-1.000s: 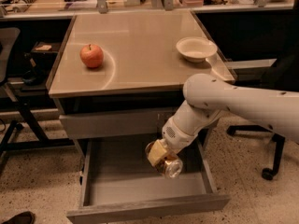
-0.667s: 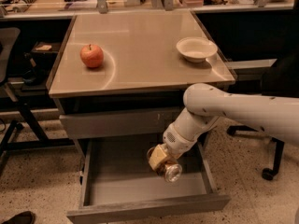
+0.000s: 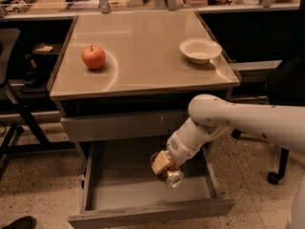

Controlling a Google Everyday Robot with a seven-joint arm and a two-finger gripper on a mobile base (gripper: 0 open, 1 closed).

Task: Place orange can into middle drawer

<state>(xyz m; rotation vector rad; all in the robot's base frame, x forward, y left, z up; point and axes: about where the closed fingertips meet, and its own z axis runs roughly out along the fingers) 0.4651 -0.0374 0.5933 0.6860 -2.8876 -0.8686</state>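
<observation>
Far up and to the left of the gripper, a red apple sits on the table top. Directly below the tool and spreading out to its left lies the middle drawer, pulled open, with its grey tray showing bare. Just above the tool's left side is the closed drawer front under the table edge.

The orange can is at the tool's tip. It is tilted, with its silver end pointing down and to the right, towards the tray's right half. It hangs over the inside of the drawer. Whether it touches the tray floor cannot be told.

The arm comes in from the right edge. Its thick white forearm runs roughly level to a rounded elbow up and to the right of the tool. From there the wrist slopes down and to the left into the drawer opening.

The gripper is closed around the can, and its tan fingers are pressed against the upper part of the can's body. It touches nothing else that can be seen. Up and to the right of the tool, a pale bowl stands near the table's right edge, well away from it.
</observation>
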